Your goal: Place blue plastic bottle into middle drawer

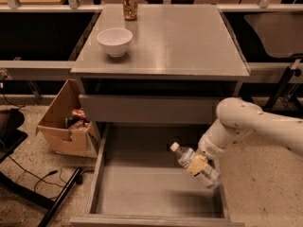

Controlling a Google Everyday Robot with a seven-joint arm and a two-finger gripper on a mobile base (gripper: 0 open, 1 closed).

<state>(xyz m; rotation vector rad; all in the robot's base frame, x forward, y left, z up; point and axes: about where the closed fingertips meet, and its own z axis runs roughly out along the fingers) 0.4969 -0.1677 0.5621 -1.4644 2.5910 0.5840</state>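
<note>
The blue plastic bottle [193,164] is a clear bottle with a white cap. It is tilted, cap up-left, and held over the right side of the open middle drawer [142,186], above its floor. My gripper [199,163] is shut on the bottle's middle, at the end of the white arm [246,122] that reaches in from the right. The drawer is pulled out wide, with a flat grey floor and low side walls. The bottle's base hangs near the drawer's right wall.
A shallower drawer with a plain grey front [149,109] sits just above. On the cabinet top [189,41] stand a white bowl [114,41] and a patterned can [129,4]. A cardboard box [66,122] sits on the floor at left, with cables nearby.
</note>
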